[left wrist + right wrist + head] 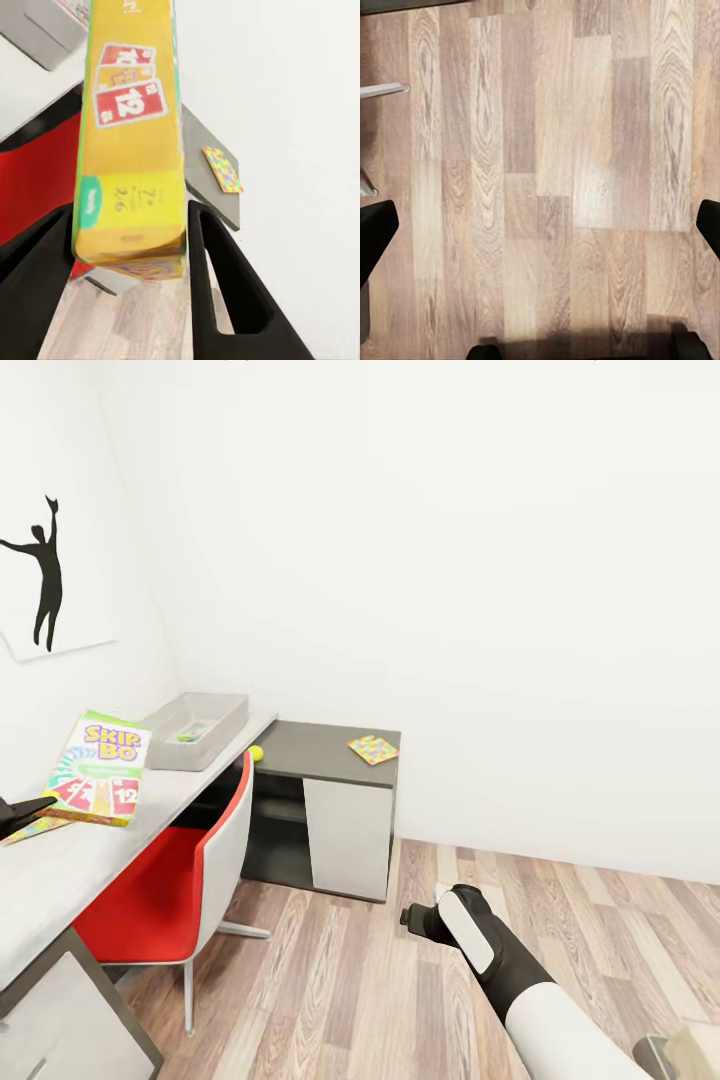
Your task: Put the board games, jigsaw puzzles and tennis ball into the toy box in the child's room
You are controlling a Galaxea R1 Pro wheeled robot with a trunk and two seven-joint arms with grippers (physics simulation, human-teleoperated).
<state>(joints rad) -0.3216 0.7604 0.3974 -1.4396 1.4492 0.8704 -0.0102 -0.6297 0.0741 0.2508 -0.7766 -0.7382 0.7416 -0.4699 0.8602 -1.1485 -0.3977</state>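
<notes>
— Right, left gripper (131,247) clamped on the SKIP-BO box (97,768) by its lower edge, held up over the table (60,860), short of the toy box (197,729).

— Risk there?

— Could pivot between the fingers (225,285) and slip; only gripped at one end. Could also clip the tray's rim on the way over.

— Right gripper (540,225)?

— Spread wide, empty, hanging over the wood floor (547,150).

— Anything else loose?

— Tennis ball (256,753) near the table's edge, one jigsaw puzzle (373,749) on the dark cabinet (320,745). Easy to nudge the ball off.
</notes>
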